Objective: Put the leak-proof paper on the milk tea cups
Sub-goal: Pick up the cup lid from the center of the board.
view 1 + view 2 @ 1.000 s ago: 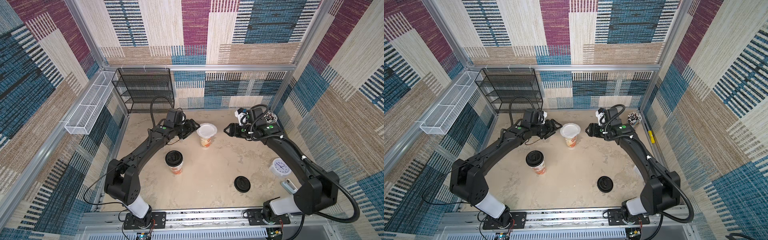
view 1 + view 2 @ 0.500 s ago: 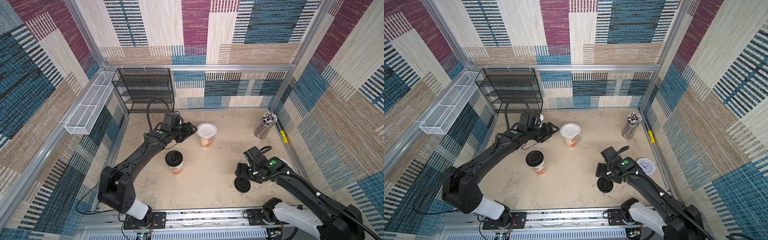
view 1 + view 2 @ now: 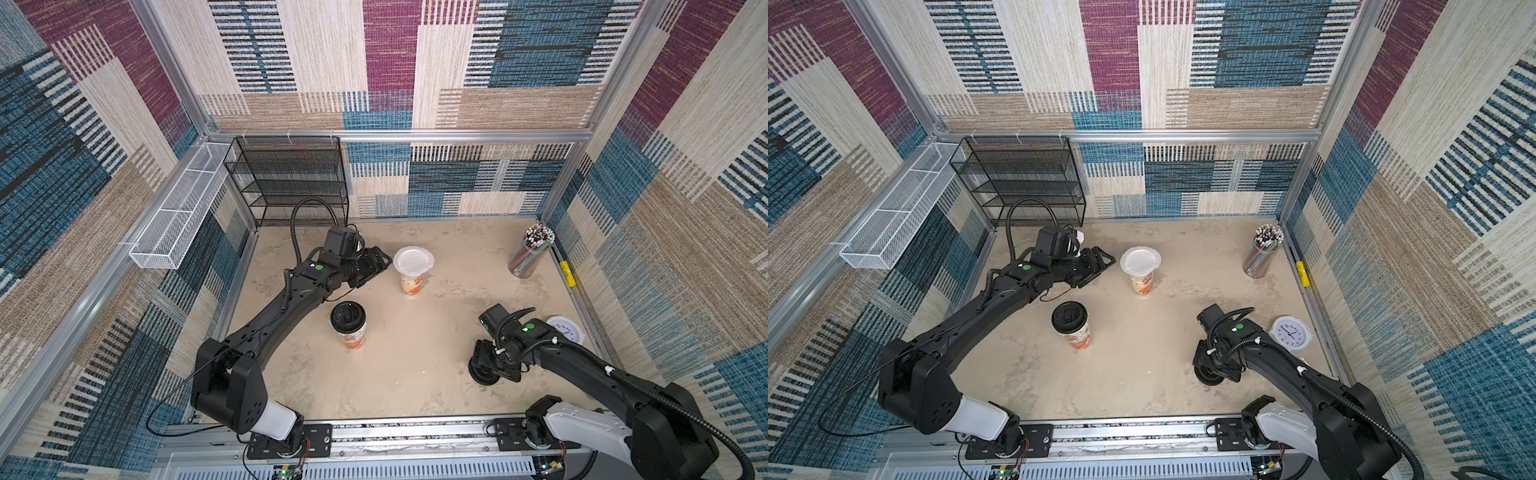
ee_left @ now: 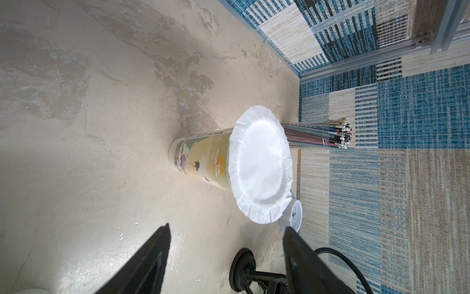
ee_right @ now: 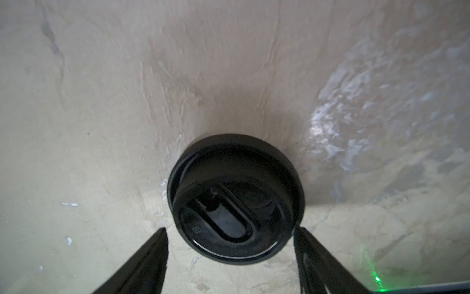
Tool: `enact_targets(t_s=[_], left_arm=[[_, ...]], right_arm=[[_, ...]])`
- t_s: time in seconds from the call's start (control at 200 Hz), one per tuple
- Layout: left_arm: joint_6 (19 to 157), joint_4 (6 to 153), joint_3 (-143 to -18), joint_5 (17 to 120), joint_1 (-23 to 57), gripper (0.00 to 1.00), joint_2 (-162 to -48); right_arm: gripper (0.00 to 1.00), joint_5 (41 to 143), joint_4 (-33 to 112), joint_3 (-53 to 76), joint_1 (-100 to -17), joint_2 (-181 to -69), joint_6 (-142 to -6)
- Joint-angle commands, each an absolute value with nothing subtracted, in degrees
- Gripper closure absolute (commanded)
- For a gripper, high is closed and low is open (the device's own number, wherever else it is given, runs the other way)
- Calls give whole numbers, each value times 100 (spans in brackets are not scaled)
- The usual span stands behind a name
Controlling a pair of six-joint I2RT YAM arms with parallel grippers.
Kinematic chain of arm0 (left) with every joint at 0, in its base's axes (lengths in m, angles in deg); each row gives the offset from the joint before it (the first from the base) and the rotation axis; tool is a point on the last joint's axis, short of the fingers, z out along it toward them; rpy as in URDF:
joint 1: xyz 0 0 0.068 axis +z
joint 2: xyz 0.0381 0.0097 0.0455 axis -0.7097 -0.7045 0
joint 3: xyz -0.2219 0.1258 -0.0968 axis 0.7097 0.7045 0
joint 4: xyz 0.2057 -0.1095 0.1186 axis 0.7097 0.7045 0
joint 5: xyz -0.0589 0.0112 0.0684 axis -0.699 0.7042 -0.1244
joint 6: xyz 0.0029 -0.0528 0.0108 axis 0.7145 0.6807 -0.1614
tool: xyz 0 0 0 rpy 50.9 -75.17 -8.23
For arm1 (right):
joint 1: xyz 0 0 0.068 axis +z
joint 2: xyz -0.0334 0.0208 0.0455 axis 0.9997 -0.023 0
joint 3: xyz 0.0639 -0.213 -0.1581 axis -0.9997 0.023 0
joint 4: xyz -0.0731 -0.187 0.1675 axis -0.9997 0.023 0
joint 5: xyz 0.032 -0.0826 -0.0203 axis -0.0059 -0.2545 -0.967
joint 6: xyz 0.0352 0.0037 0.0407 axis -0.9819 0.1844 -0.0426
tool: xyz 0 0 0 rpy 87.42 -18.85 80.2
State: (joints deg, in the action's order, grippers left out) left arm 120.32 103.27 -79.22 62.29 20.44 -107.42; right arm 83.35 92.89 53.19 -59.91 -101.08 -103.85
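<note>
Your count: white round paper sheet (image 3: 413, 261) on far printed cup (image 3: 412, 284); black-lidded near cup (image 3: 351, 334) on the table; left fingers (image 4: 147, 267), right fingers (image 5: 142, 267) spread.

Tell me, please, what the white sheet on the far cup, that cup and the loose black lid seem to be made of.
The sheet is probably thin matte paper; its overhanging edge is crimped into small pleats. The cup is likely printed paperboard, smooth; any coating cannot be told. The lid looks like moulded black plastic, glossy, with crisp raised ridges and soft reflections.
</note>
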Motion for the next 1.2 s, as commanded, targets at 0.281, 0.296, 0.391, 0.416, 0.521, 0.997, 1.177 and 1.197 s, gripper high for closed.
enact_targets(t_s=[0.281,0.296,0.391,0.416,0.521,0.997,1.177,1.197], left_arm=[[11908,10277,-7922,6293,2044,28,-10729],[11913,10275,-7922,6290,2047,28,-10729],[11913,10280,-7933,6302,2050,28,-10729],[11912,10280,-7933,6297,2048,28,-10723],[11905,10286,-7941,6315,2049,28,-10711],[11920,10256,-7906,6324,2050,28,-10694],[11915,10269,-7898,6337,2050,28,-10680],[11909,10263,-7899,6335,2042,28,-10685]], right_arm=[[27,8350,8993,5357,-5989,-10414,-10329],[27,8345,8996,5361,-5994,-10423,-10329],[25,8330,8980,5357,-5994,-10487,-10312],[25,8335,8973,5342,-5994,-10505,-10304],[24,8307,8959,5284,-5985,-10560,-10248],[18,7927,9249,4846,-5772,-10806,-10066],[17,8034,9146,4851,-5634,-10953,-10048],[17,8044,9135,4847,-5627,-10974,-10045]])
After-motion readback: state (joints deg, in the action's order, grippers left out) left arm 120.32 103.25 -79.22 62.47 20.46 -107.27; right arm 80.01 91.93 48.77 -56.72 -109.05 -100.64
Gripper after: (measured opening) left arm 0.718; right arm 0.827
